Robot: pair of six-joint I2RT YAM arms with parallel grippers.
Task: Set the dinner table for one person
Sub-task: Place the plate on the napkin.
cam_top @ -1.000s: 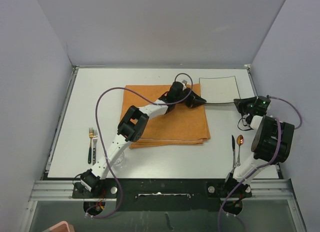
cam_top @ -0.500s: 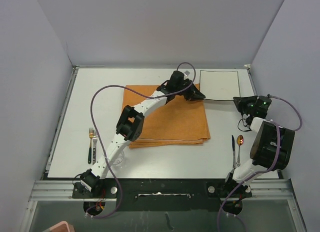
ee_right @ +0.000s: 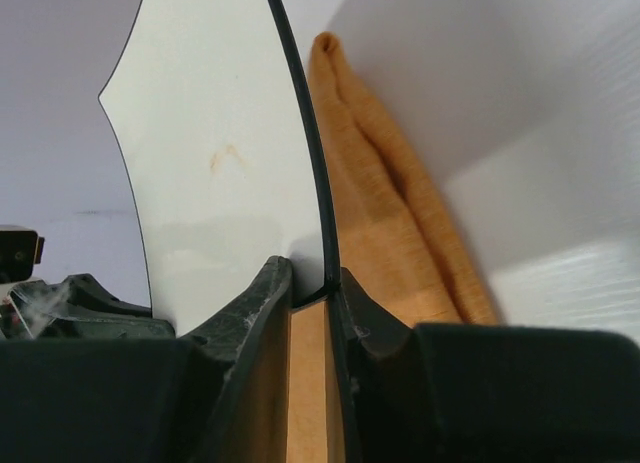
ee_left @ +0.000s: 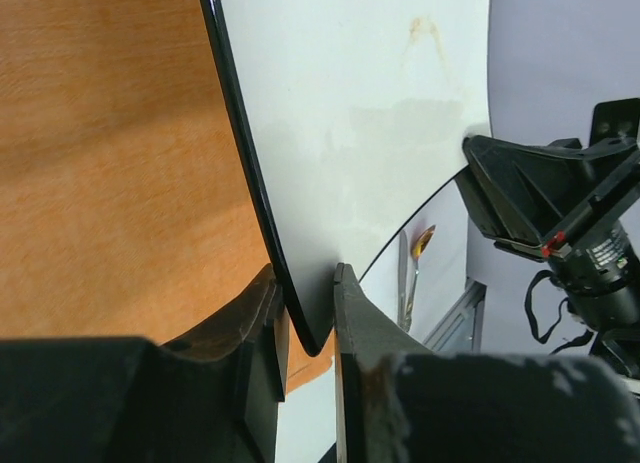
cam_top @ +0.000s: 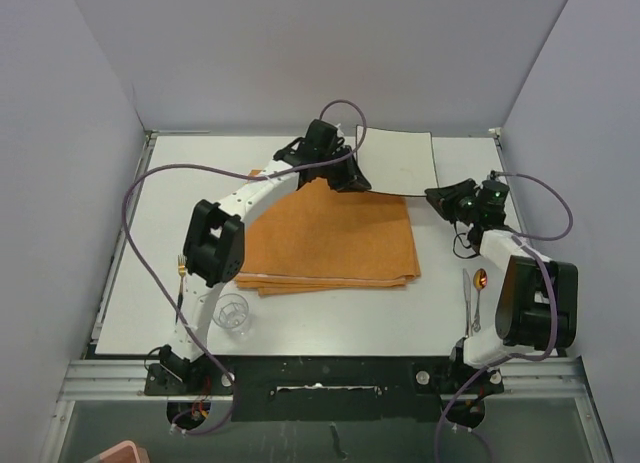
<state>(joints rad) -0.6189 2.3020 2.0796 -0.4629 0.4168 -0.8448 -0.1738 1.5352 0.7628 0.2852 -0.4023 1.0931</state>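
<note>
Glass [cam_top: 231, 312], knife [cam_top: 466, 303], spoon [cam_top: 478, 301] obstruct dinner table's [cam_top: 330, 318] near edge.

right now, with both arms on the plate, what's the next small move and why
Probably draw the plate toward the arms' bases until it is over the middle of the orange mat. Both arms' jaws are clamped on its edges, and it sits at the mat's far right corner, mostly off it.
</note>
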